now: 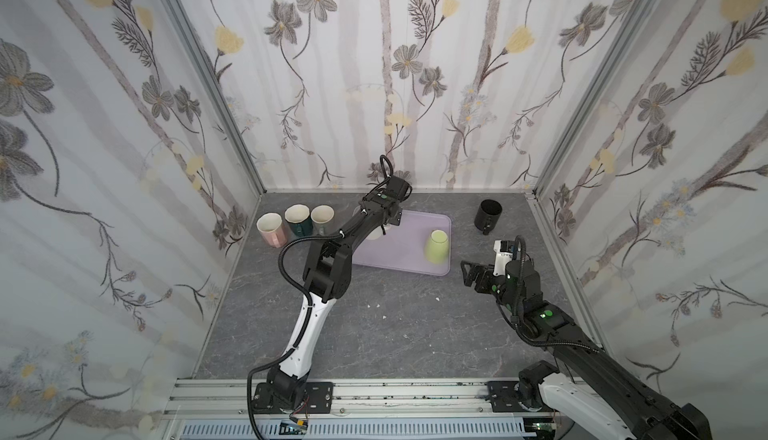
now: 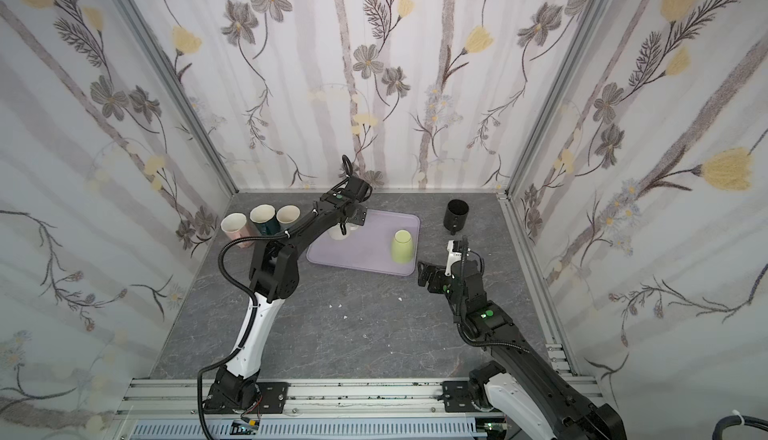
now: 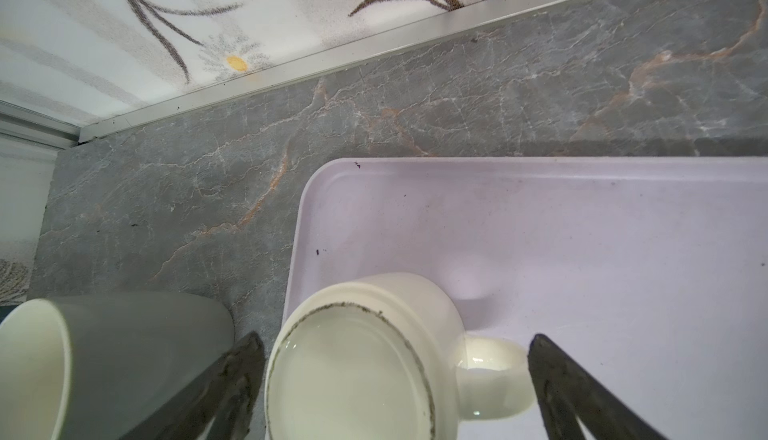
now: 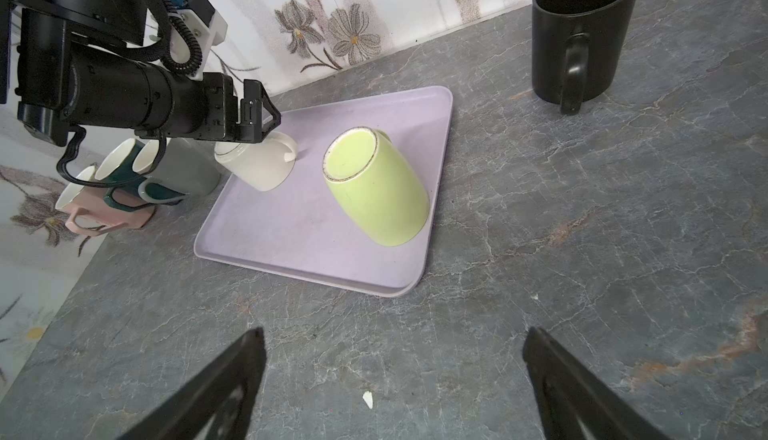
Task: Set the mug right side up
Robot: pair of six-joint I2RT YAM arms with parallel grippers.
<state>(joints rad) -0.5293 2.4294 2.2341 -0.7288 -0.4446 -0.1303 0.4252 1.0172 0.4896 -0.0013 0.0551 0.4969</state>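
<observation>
A cream mug [image 3: 353, 367] stands upside down, base up, at the far left corner of the lavender tray [image 3: 582, 230]. My left gripper [image 3: 395, 340] is lowered over it and open. One finger is beside the mug's body and the other is past its handle [image 3: 490, 375]. In both top views the left gripper [image 1: 384, 228] [image 2: 348, 226] hides most of this mug [image 2: 337, 232]. A light green mug [image 1: 437, 246] [image 4: 376, 186] also stands upside down, on the tray's right side. My right gripper [image 4: 395, 334] [image 1: 467, 273] hangs open over bare table to the right of the tray, holding nothing.
A black mug [image 1: 488, 214] [image 4: 582, 35] stands upright at the back right. Pink [image 1: 272, 229], dark green [image 1: 298, 219] and grey [image 1: 322, 217] mugs stand upright in a row left of the tray, the grey one [image 3: 124, 355] close to my left finger. Walls enclose three sides.
</observation>
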